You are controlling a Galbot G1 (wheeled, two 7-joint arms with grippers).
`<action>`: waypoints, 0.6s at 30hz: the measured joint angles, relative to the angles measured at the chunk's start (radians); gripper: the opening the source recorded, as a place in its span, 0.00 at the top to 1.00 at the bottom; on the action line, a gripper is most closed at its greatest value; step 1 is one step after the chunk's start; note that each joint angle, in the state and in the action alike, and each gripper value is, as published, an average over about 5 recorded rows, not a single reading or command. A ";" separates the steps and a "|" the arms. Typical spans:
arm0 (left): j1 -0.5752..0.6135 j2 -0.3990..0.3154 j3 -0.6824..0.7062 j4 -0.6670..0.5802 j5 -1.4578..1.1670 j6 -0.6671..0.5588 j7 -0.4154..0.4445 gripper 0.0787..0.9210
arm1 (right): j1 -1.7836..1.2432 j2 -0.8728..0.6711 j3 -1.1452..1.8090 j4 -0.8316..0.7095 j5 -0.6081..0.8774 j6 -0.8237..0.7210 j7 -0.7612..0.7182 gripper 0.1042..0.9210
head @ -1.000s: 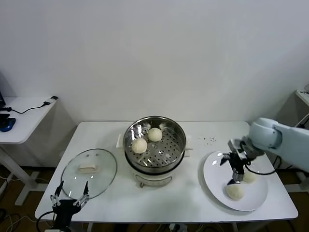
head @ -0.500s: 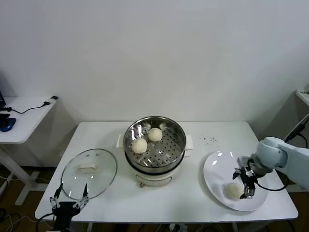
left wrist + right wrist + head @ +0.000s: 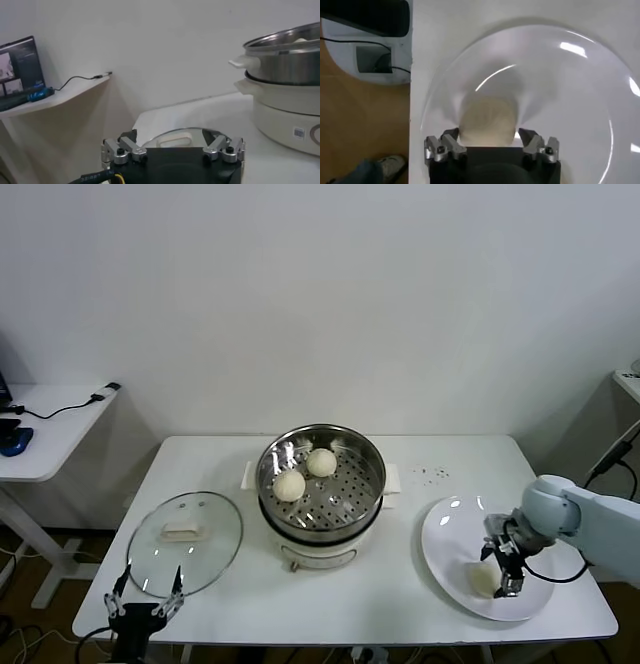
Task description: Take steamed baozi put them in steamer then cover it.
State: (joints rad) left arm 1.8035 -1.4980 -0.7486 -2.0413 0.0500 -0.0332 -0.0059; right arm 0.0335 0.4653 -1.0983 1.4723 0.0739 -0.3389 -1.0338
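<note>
**Right gripper down on bun at plate; two buns in steamer; lid off**

Head view. Round shiny stainless-steel steamer (image 3: 321, 484) with perforated tray, seated on a white electric base, at centre of the white rectangular table (image 3: 400, 594). Two smooth, matte cream-white steamed baozi (image 3: 305, 474) on the tray, toward its far-left part, just beside each other. Round clear glass cover (image 3: 185, 540) with metal rim and white rectangular handle flat on the table to the robot's left of the steamer, apart from it. Flat glossy white plate (image 3: 455, 524) at the table's right end. Right gripper (image 3: 503, 573) lowered onto the plate, black fingers either side of one cream-white bun (image 3: 484, 577); contact not clear from here. Left gripper (image 3: 146, 598) raised at the table's front-left edge, near the cover's rim, fingers spread wide, holding nothing.

Left wrist view. Left gripper (image 3: 173, 150) with black-tipped fingers far apart, empty; cover handle (image 3: 175, 141) visible between them farther off; steamer wall and white base (image 3: 285, 75) alongside.

Right wrist view. Right gripper (image 3: 490, 146) over the plate (image 3: 570, 100), fingers partly closed, flanking the rounded bun (image 3: 487, 122); firm grip cannot be told.
</note>
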 measured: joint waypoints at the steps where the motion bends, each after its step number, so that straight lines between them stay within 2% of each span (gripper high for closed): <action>1: 0.000 0.000 0.000 0.000 0.001 0.000 0.000 0.12 | -0.001 0.001 0.001 -0.001 0.000 0.001 0.000 0.30; 7: 0.002 -0.001 0.002 0.001 0.003 0.000 -0.001 0.12 | 0.008 0.000 -0.002 -0.002 0.007 0.007 -0.003 0.37; 14: 0.006 -0.001 0.003 -0.003 0.004 -0.001 -0.001 0.12 | 0.067 0.003 -0.032 0.007 0.007 0.035 -0.018 0.39; 18: 0.011 0.002 0.001 -0.005 0.003 -0.003 -0.001 0.12 | 0.169 0.028 -0.084 -0.009 -0.009 0.105 -0.041 0.40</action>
State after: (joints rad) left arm 1.8143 -1.4964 -0.7473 -2.0460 0.0528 -0.0366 -0.0073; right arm 0.2029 0.4928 -1.1819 1.4632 0.0653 -0.2335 -1.0746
